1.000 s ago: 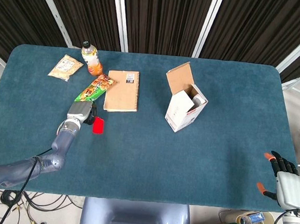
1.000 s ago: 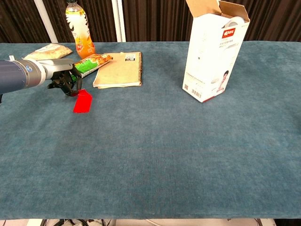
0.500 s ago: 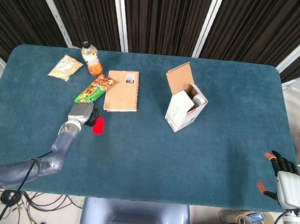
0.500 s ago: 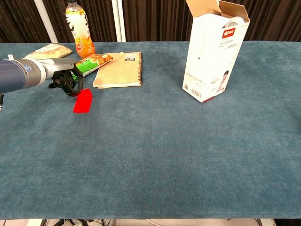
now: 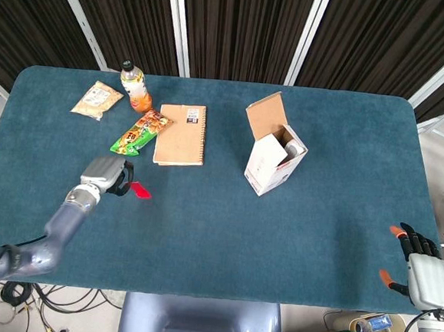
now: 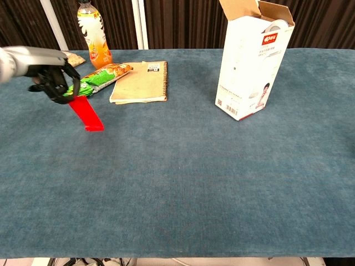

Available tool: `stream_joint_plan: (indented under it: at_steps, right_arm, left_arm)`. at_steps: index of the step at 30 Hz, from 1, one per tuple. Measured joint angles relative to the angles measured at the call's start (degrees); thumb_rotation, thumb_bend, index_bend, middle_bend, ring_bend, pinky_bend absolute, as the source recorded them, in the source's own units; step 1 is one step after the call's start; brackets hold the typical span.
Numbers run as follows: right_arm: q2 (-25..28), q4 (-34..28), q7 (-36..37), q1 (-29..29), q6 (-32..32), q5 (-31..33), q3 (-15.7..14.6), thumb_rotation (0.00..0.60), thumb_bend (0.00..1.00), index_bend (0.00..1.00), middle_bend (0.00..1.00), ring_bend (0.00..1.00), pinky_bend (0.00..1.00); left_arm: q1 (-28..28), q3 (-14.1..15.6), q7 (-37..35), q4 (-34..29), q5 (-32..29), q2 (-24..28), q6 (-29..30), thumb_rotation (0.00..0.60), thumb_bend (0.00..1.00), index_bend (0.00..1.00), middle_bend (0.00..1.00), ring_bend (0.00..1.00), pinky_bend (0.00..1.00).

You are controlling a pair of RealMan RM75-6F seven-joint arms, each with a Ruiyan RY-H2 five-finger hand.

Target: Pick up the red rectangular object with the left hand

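The red rectangular object is a thin flat red piece, tilted up, with its lower end touching the blue table cloth. My left hand grips its upper end; the same hand and red object show at the table's left in the head view. My right hand hangs off the table's near right corner, fingers spread, holding nothing. The chest view does not show it.
Behind the left hand lie a green snack pack, a spiral notebook, an orange drink bottle and a pale snack bag. An open white carton stands right of centre on the table.
My left hand has risen and pulled back toward the left, lifting the red object's upper end so it now stands tilted on its lower edge. The right hand has not moved.
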Motion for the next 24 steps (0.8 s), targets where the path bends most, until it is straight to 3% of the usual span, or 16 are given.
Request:
stream_joint_plan:
  at_steps: [4,8,13,16,24]
  right_arm:
    - [-0.1,0.0,-0.2,0.0,0.2,0.1,0.1,0.600,0.13,0.19,0.09,0.14,0.15]
    - [-0.1,0.1,-0.4,0.0,0.3,0.0,0.1,0.600,0.13,0.19,0.09,0.14,0.15]
    - [-0.1,0.1,-0.5,-0.1,0.5,-0.2,0.0,0.600,0.13,0.19,0.09,0.14,0.15]
    - [-0.1,0.2,-0.4,-0.1,0.5,-0.1,0.1,0.600,0.13,0.19,0.09,0.14,0.15]
    - [-0.1,0.5,-0.4,0.1,0.2,-0.6,-0.1,0.600,0.13,0.19,0.09,0.14,0.15]
  left_arm:
    - [3.3,-0.5,-5.2,-9.5,5.9,9.6,0.0,0.600,0.54,0.74,0.86,0.87,0.84]
    - [6.0,-2.6,-12.6,-12.1,13.5,12.0,1.1,0.600,0.54,0.74,0.86,0.87,0.84]
    - [7.2,-6.2,-20.6,-11.9,20.6,9.3,2.1,0.600,0.54,0.74,0.86,0.87,0.84]
    - [6.1,-7.9,-22.6,-10.8,21.4,6.5,1.4,0.600,0.54,0.74,0.86,0.87,0.84]
    - [-2.7,-13.0,-24.8,-7.1,13.2,0.9,-4.5,0.600,0.54,0.75,0.86,0.87,0.84]
